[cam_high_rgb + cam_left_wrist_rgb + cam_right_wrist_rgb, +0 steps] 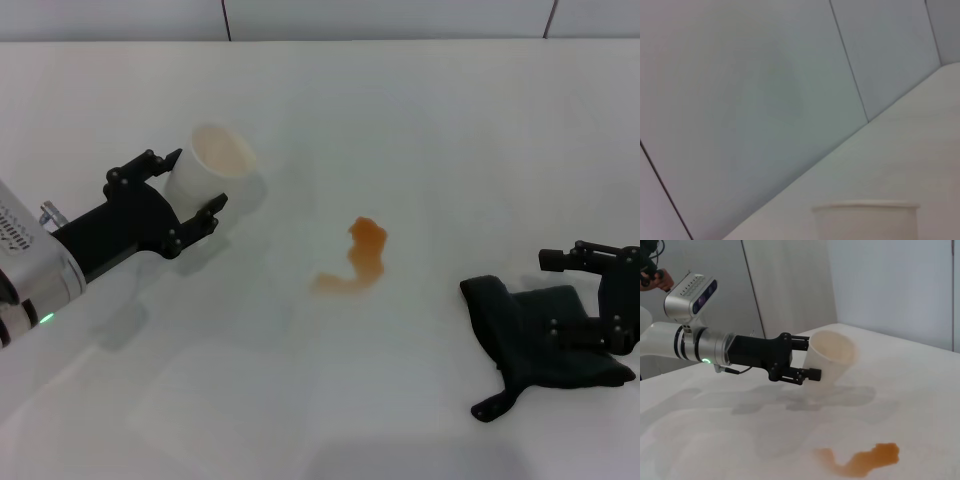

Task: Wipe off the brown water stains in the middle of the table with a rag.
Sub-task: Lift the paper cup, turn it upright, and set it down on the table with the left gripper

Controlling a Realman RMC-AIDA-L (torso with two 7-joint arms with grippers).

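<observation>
The table (420,110) is the biggest thing here, a plain white top filling nearly the whole head view, with grey wall panels beyond its far edge.

Next in size is the left arm, reaching in from the left. Its gripper (190,195) is clamped around a white plastic cup (208,165), held tilted with the mouth facing up and away, well left of and farther back than the spill. The right wrist view shows the same hold (807,360): the black fingers sit on either side of the cup (832,365), which hangs just above the table.

The rag (540,345) lies at the near right, a crumpled black cloth with a small loop tab sticking out at its near left corner. The right gripper (600,290) sits at the rag's right end, above the cloth; its fingers are spread, not closed on the fabric.

Smallest is the brown stain (358,262), a hooked orange-brown puddle near the middle of the table with a paler tail trailing to the near left. In the right wrist view it (862,460) lies in the foreground, between that camera and the cup.

The relation that matters: the stain lies to the left of the rag and slightly farther away, with bare table between them. The right arm is far nearer the rag, so the wipe would likely be a leftward drag by that arm. The stain's long axis runs roughly far-to-near, across that path.
</observation>
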